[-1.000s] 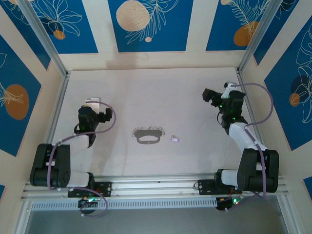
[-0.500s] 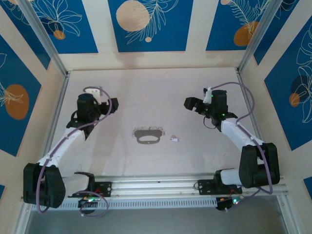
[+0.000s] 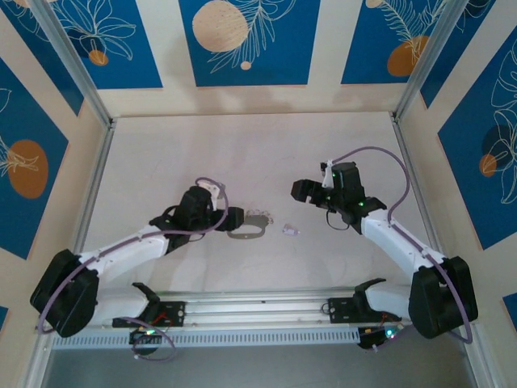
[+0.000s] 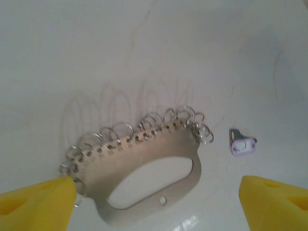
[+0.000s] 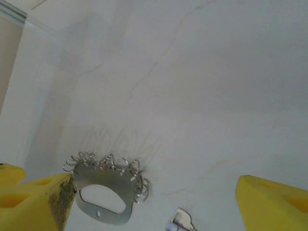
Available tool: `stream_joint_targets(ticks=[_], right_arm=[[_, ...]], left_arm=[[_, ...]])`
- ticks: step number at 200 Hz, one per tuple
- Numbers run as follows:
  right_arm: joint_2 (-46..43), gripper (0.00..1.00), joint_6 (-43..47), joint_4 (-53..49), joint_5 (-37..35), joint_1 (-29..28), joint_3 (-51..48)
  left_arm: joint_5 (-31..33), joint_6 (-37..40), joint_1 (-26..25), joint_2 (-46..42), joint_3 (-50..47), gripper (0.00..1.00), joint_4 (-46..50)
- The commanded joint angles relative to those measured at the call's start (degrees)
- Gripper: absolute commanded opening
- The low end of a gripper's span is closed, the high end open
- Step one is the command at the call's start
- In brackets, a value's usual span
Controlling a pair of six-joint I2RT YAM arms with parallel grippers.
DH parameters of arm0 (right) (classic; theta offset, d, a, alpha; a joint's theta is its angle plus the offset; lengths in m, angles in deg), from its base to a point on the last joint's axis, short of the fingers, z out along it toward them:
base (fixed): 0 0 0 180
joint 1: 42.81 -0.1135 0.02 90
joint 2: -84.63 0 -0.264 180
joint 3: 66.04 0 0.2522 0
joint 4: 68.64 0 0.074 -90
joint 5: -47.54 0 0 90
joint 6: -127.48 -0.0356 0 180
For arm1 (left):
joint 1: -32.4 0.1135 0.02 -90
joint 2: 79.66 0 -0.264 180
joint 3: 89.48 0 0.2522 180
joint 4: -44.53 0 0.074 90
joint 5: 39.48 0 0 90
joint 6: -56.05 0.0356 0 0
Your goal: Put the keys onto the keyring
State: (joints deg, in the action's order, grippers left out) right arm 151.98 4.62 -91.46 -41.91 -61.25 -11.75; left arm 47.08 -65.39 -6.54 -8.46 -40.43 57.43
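Left end effector [image 4: 154,190] spread, keyring [image 4: 144,155], key [image 4: 242,145]

I read no text, label, brand or number in these views. The keyring [image 4: 154,147] bears tiny dark marks along its ringed edge, too small for me to decipher.

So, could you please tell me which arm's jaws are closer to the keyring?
The left arm's: its open jaws hang right over one end of the keyring, while the right arm's jaws hover beyond the lilac key.
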Motion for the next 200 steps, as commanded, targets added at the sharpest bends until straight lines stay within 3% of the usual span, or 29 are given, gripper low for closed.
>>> stream_joint_targets(ticks=[1, 43, 55, 62, 111, 200], right_arm=[[-1.9, 0.87, -2.1, -4.7, -1.2, -0.3, -1.0], [-3.0, 0.88, 1.0, -7.1, -0.3, 0.0, -1.2], [-3.1, 0.92, 1.8, -7.3, 0.5, 0.3, -1.0], [-3.2, 1.0, 1.6, -7.7, 0.1, 0.2, -0.8], [-3.8, 0.99, 0.3, -7.8, -2.0, 0.6, -0.3], [-2.2, 0.97, -1.3, -0.7, 11.7, -0.2, -4.2]], left_arm=[[2.7, -3.5, -3.1, 3.0, -0.4, 0.88, -4.4], [2.4, -6.1, -5.6, 10.6, 1.5, 0.88, -9.6], [2.2, -6.6, -5.9, 12.4, 2.1, 0.88, -10.7], [1.9, -7.1, -6.0, 13.3, 2.2, 0.88, -11.4], [2.8, -8.6, -6.3, 17.9, 2.2, 0.88, -16.6], [4.5, -4.8, -5.3, 25.7, 8.0, 0.9, -16.5]])
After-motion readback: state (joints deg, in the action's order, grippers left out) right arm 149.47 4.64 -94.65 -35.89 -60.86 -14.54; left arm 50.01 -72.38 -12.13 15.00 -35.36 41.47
